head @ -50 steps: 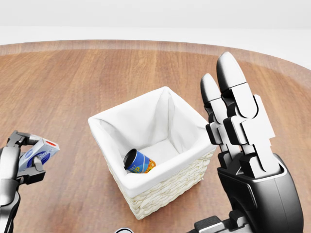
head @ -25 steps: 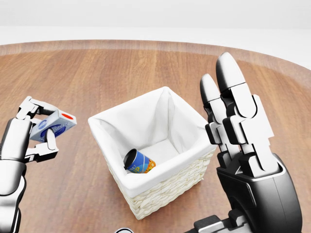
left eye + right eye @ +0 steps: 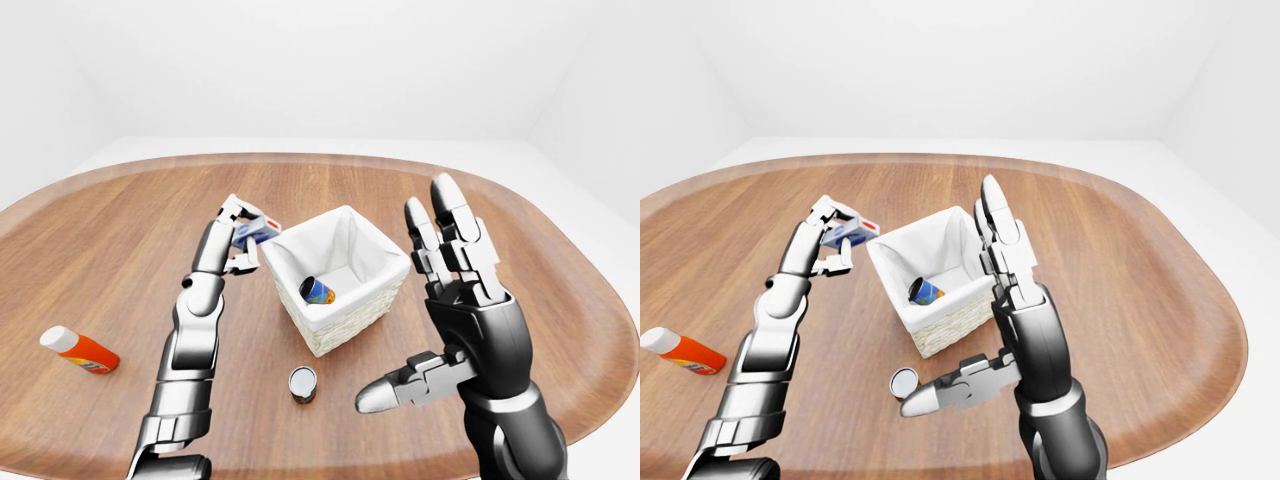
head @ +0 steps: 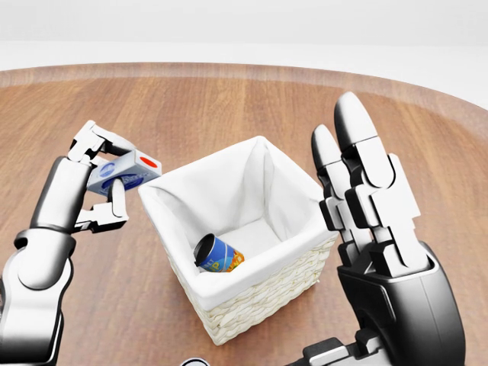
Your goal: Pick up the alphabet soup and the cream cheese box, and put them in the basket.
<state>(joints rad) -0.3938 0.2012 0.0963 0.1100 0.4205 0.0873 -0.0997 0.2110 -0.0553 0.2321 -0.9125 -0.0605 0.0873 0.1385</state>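
The alphabet soup can [image 4: 218,255] lies on its side inside the white-lined wicker basket [image 4: 259,296] at the middle of the head view. My left hand [image 4: 107,187] is shut on the blue and white cream cheese box [image 4: 126,172], held in the air just left of the basket's left rim. My right hand [image 4: 366,198] stands open, fingers pointing up, to the right of the basket with nothing in it.
A small tin can [image 3: 303,383] stands on the wooden table [image 3: 120,220] below the basket in the left-eye view. An orange and white bottle [image 3: 78,351] lies far to the left. The table's rounded edge runs along the top and right.
My left hand has carried the cream cheese box up and to the right, from the head view's left edge to beside the basket's rim. The right hand has barely moved.
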